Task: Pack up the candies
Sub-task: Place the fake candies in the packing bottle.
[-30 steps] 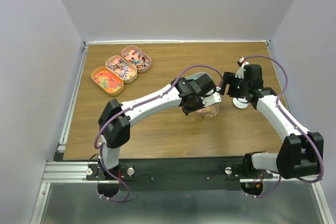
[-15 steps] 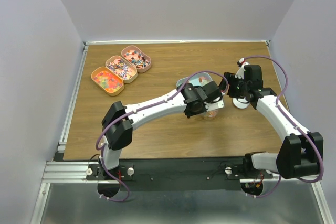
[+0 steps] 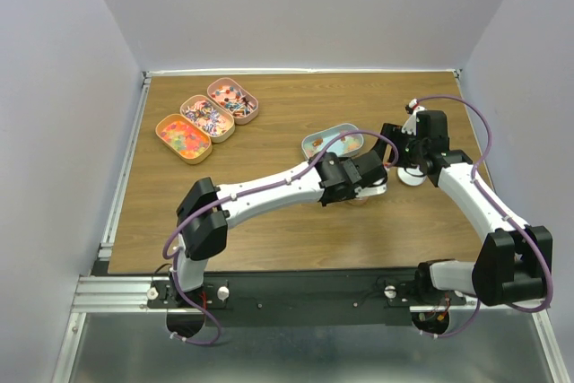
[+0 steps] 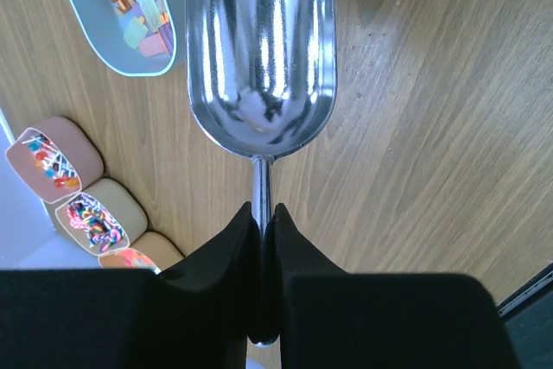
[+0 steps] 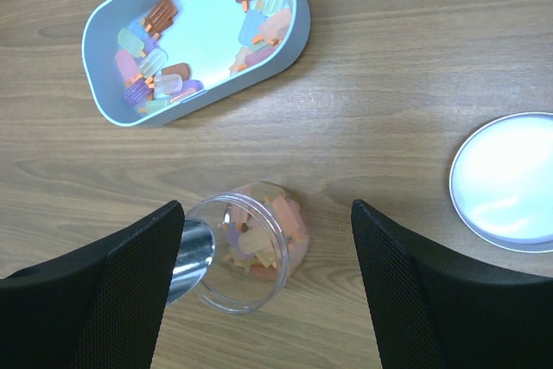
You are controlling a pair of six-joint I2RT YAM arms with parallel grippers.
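Observation:
My left gripper [image 4: 262, 215] is shut on the thin handle of a silver scoop [image 4: 259, 49] whose bowl shows bare metal. The scoop's tip [image 5: 192, 257] sits at the mouth of a clear plastic jar [image 5: 255, 248] standing upright on the table, with pastel orange, pink and yellow candies [image 5: 268, 235] inside. More candies [image 5: 155, 71], shaped like small ice lollies, lie in an open light-blue oval tin [image 5: 285, 41] just beyond the jar. My right gripper [image 5: 268, 209] is open and empty, hovering above the jar with a finger on either side.
The jar's white round lid [image 5: 510, 181] lies to the right of the jar. Three oval tins [image 3: 208, 117], orange, beige and pink, filled with mixed sweets stand in a row at the table's far left. The blue tin [image 3: 332, 142] lies mid-table beside both grippers.
My left arm has moved only slightly, mainly turning its gripper with the scoop, uncovering more of the blue tin. The right arm has hardly moved.

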